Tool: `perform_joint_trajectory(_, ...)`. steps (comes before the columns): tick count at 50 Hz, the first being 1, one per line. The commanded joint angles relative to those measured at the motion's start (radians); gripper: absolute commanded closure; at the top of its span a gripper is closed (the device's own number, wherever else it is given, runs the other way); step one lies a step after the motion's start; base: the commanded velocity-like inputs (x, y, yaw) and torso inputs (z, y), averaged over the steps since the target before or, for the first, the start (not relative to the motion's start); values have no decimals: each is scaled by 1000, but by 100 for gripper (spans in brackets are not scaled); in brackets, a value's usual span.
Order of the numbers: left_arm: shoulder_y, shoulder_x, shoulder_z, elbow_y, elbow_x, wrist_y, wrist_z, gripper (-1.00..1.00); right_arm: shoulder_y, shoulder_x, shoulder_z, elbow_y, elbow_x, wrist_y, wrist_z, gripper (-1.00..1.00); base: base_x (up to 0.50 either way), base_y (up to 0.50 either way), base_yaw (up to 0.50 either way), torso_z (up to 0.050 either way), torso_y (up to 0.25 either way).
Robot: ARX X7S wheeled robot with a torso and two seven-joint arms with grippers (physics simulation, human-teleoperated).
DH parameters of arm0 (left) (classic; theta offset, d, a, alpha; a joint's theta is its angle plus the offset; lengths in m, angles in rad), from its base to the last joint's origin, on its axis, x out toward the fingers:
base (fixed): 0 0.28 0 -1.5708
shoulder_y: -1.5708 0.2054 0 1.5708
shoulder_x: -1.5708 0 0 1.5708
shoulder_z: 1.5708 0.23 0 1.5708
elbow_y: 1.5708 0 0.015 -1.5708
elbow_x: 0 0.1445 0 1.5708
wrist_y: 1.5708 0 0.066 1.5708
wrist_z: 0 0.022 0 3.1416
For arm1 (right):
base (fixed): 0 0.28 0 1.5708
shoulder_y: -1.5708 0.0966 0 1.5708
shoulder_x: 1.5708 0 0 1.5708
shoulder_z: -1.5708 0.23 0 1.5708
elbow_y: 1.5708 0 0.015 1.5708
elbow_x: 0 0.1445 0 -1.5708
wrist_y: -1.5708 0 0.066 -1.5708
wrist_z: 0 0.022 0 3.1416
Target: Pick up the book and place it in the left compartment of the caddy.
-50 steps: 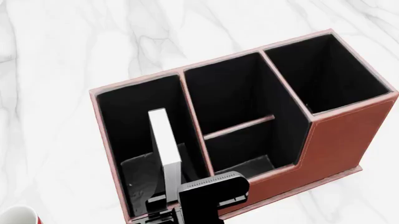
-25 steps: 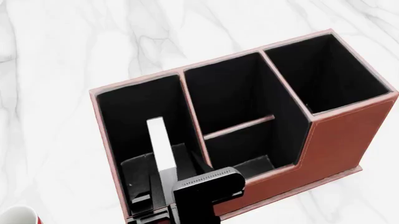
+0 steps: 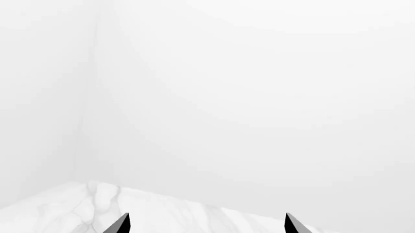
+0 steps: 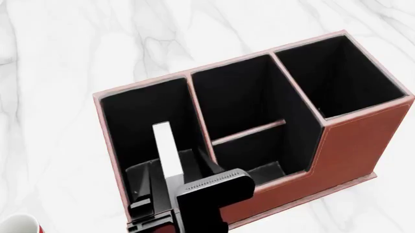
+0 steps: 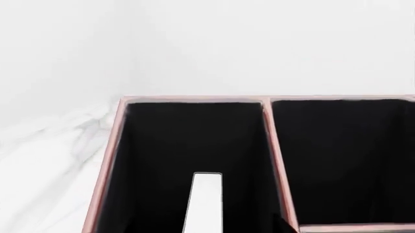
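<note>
light: bright, even, source not visible | shadows: almost none on the marble table [image 4: 58, 73] | glare: none | dark: caddy [image 4: 363, 145] lining is deep black, little detail | focus: sharp, no blur | edges: no distortion

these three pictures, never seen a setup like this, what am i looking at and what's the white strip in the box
It is a simulated two-armed robot, steered by a person. One picture comes from a camera on its head, looking down; the other two come from cameras near each gripper.

On the marble table stands the caddy, a reddish-brown desk organizer with black lining. The white strip is the page edge of the book, a black hardcover standing on edge inside the left compartment. The right wrist view looks along that same book into the compartment.

The black block at the bottom of the head view is the right gripper, at the near end of the book; whether its jaws are closed on it cannot be told. The left gripper is open, empty, facing bare table and wall. A mug peeks in at the corner.
</note>
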Motion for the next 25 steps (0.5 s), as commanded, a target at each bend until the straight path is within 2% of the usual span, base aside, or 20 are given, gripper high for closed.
perform_joint_trajectory(1,1,-2,2,2,1,2,-2,-100,17,40,-3,-133,-6,58,45,-100,0,0,0,0,0)
perform_joint_trajectory(25,-6,-2,21,-13,19,6,6,-100,48,162,14,-504,-13,220,199,-100,0,0,0,0,0)
